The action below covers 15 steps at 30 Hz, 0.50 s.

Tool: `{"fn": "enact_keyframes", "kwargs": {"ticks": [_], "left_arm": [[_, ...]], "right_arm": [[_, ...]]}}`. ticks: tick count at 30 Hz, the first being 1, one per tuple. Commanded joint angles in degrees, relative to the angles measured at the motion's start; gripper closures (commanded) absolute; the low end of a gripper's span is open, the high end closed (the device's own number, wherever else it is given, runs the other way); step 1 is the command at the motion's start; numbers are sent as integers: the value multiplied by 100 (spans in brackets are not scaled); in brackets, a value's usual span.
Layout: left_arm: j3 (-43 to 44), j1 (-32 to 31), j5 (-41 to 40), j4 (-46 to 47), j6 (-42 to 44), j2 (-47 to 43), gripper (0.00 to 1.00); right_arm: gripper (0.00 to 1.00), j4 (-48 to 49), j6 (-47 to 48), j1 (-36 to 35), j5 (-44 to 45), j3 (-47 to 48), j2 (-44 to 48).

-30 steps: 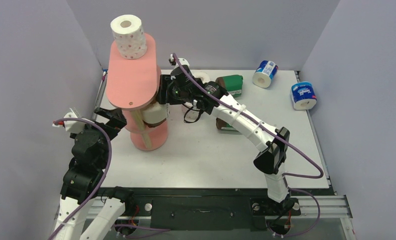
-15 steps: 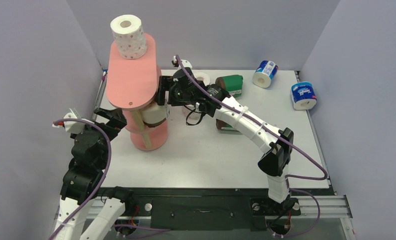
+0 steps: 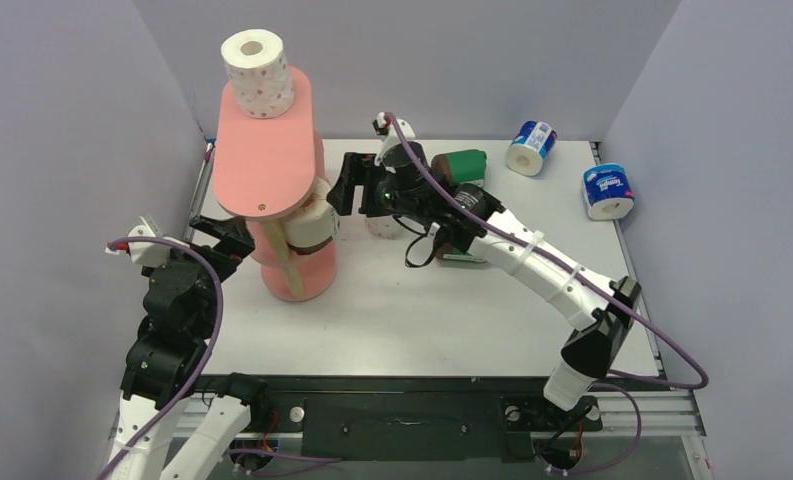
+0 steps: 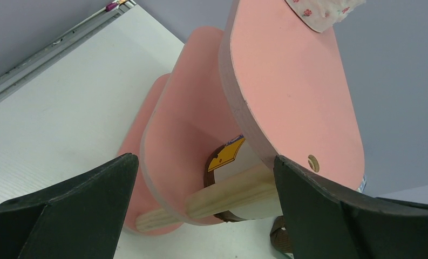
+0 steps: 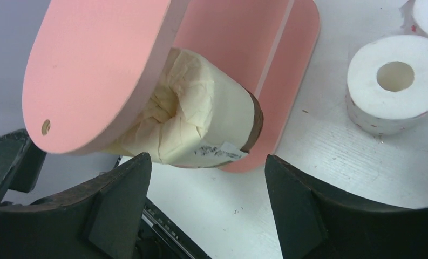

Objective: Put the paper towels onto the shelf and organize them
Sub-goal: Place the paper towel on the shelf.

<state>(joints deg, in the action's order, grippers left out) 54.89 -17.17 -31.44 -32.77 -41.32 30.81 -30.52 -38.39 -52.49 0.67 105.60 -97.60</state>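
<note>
Right wrist – cream roll [image 5: 201, 121] overhangs the shelf [image 5: 93, 70] edge, right fingers [image 5: 120, 208] spread clear.

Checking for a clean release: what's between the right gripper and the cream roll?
Nothing. The right wrist view shows the open right gripper clear of the cream roll on the shelf, only bare table between.

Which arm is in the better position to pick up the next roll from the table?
Right. The right gripper is open and empty, close to the white roll and the green-wrapped roll. The shelf stands between the left gripper and those rolls.
</note>
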Motion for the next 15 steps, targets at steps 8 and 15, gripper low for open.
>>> {"fn": "enact_keyframes", "kwargs": {"ticks": [8, 15], "left_arm": [[262, -124, -192, 119, 583, -124, 4], [181, -268, 233, 246, 1043, -177, 4]], "right_arm": [[29, 2882, 1218, -84, 696, -3240, 2135], [20, 4355, 1761, 46, -398, -4430, 2370]]}}
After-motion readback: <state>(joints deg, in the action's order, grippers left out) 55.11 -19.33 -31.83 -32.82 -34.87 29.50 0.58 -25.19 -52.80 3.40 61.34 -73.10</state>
